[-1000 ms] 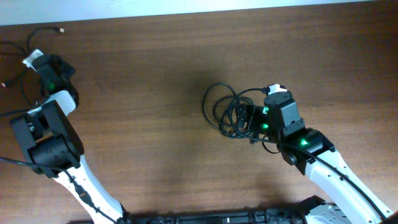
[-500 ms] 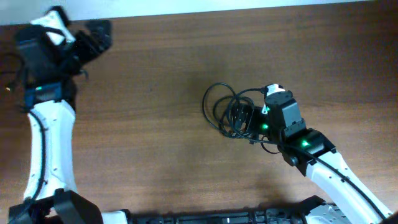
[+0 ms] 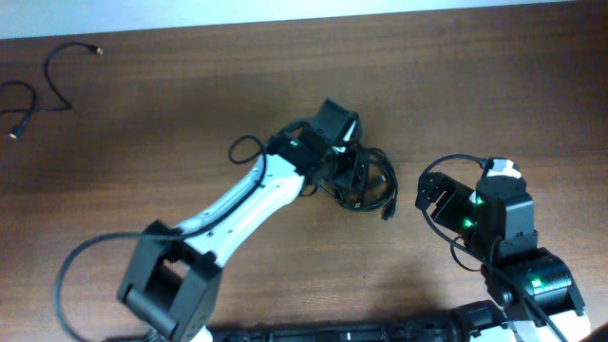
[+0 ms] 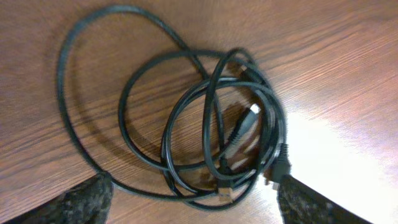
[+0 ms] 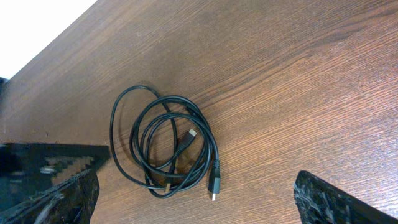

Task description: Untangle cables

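Two cords lie freed at the far-left corner, while the mid-counter coil remains tangled, with left gripper and right gripper fingers apart

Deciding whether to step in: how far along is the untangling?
Done: one cord and a second cord lie separate at the far left. In hand: left end effector hovers open over the central bundle, gripping nothing; right end effector is open, off to the side. Left: that bundle is a knot of loops.
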Robot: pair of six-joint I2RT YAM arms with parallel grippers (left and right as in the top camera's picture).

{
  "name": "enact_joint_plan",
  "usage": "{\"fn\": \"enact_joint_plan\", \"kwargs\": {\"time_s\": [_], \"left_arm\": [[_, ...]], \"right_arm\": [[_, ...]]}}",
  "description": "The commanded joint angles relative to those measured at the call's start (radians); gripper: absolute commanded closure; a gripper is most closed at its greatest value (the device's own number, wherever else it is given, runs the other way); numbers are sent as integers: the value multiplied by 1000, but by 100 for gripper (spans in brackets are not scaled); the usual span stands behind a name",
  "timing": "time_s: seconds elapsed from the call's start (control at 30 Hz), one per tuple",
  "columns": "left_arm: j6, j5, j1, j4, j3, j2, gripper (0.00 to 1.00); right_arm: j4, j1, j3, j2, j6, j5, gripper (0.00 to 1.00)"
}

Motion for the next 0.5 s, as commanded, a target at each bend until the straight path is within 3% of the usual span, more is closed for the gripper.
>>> {"fn": "enact_joint_plan", "kwargs": {"time_s": [0.0,0.07,0.2,0.37,0.47], "left_arm": [[11,-24,-42,4,-1,97,25],[11,-24,-54,41,-1,130,41],[0,-17,-56,113,-1,164,57],[0,-17,-58,146,-1,166,72],[0,-17,-58,149,-1,166,72]], "right_arm": [[-4,-8,3,-4,-1,12,1],[-13,-8,3,-4,-1,12,1],[-44,-8,3,-4,-1,12,1],[-56,-8,3,-4,0,12,1],[-81,-8,3,-4,0,12,1]]}}
